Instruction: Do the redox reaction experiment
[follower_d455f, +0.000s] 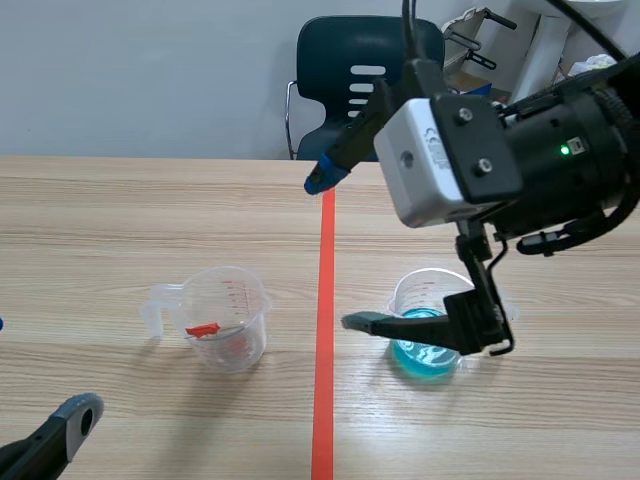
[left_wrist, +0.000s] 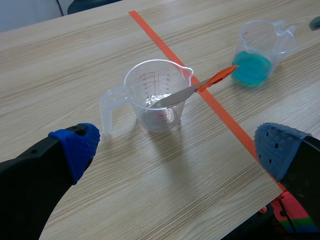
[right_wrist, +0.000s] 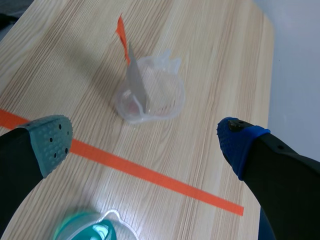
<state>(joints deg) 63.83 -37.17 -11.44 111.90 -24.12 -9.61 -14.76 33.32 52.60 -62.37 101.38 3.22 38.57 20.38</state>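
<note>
A clear cup (follower_d455f: 225, 325) with a side handle and red measuring marks stands in the middle of the table (follower_d455f: 120, 220), just left of the orange tape line. A thin grey blade (left_wrist: 175, 97) with an orange-red handle leans inside it, the handle poking out over the rim. A second cup (follower_d455f: 430, 325), holding blue liquid, stands just right of the line. The right tool (follower_d455f: 340, 250) hangs raised above the line beside that cup, fingers spread wide, released. The left tool (left_wrist: 177, 147) sits low near the table's near left corner, likewise spread and holding nothing.
</note>
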